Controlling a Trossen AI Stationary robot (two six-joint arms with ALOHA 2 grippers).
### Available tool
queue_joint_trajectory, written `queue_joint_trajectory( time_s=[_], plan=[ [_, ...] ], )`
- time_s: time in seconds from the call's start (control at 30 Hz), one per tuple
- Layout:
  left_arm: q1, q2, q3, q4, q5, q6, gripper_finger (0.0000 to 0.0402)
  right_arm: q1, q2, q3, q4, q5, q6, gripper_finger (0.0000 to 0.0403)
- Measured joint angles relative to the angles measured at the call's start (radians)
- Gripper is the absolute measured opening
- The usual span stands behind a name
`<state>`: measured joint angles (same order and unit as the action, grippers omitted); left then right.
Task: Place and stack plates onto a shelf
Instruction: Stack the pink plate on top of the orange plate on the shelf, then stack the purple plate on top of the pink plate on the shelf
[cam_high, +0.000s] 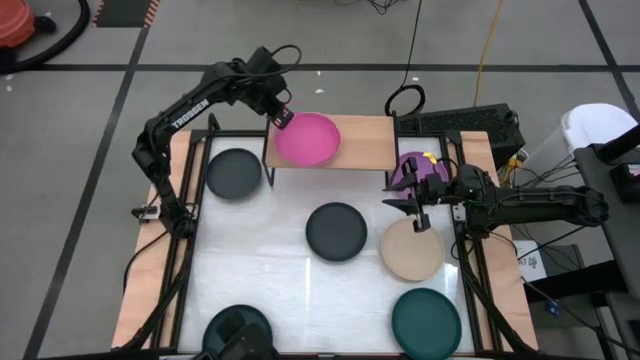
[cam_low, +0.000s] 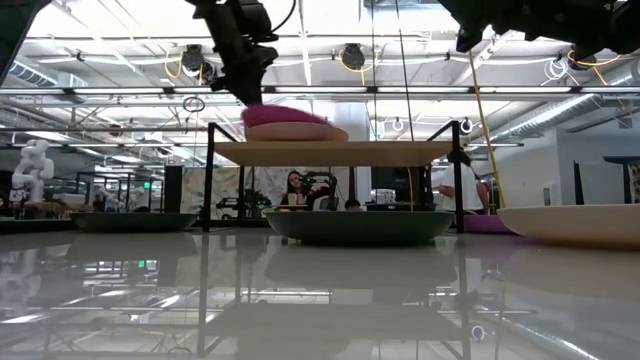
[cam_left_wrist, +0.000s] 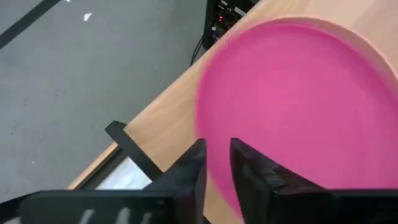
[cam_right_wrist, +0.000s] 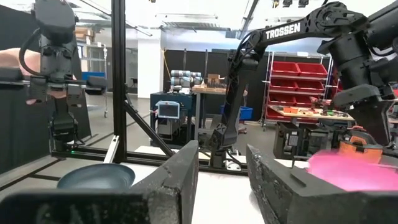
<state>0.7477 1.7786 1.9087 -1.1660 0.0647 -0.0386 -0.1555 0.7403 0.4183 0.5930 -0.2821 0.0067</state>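
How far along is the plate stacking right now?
Done: the magenta plate lies on the shelf, stacked on another beige one. In hand: the left tool sits at that plate's rim, fingers straddling the edge. The right tool hovers open above the beige plate. Left: the beige, purple, two dark grey and two teal plates sit off the shelf.

Magenta plate (cam_high: 307, 138) on light-wood shelf (cam_high: 365, 143); beige plate (cam_high: 412, 250), white tabletop (cam_high: 290, 280)
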Motion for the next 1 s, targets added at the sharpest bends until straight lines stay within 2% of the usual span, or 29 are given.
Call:
queue_joint_trajectory(
  time_s=[0.23, 0.37, 0.47, 0.57, 0.7, 0.77, 0.9, 1.0],
  plan=[
    [-0.011, -0.035, 0.0, -0.004, 0.008, 0.002, 0.0145, 0.0, -0.004, 0.0, -0.026, -0.005, 0.01, 0.0116],
    [-0.026, -0.138, 0.0, -0.004, 0.063, 0.002, 0.0148, 0.0, -0.047, 0.009, -0.118, -0.006, 0.012, 0.0116],
    [-0.104, -0.261, -0.041, 0.094, 0.02, 0.025, 0.0136, 0.004, -0.08, 0.094, -0.307, -0.006, 0.032, 0.0116],
    [-0.217, -0.387, -0.155, 0.306, -0.036, 0.029, 0.0118, 0.019, -0.07, 0.231, -0.567, 0.014, 0.016, 0.0116],
    [-0.377, -0.524, -0.366, 0.587, -0.078, 0.007, 0.0107, 0.039, 0.001, 0.425, -0.91, 0.069, 0.001, 0.0116],
    [-0.464, -0.578, -0.484, 0.729, -0.131, 0.004, 0.0106, 0.047, 0.05, 0.515, -1.072, 0.114, 0.005, 0.0116],
    [-0.6, -0.625, -0.709, 0.988, -0.24, 0.007, 0.0106, 0.052, 0.141, 0.619, -1.346, 0.304, 0.036, 0.0116],
    [-0.681, -0.637, -0.823, 1.128, -0.259, -0.01, 0.0106, 0.05, 0.201, 0.613, -1.519, 0.447, 0.089, 0.0116]
  ],
)
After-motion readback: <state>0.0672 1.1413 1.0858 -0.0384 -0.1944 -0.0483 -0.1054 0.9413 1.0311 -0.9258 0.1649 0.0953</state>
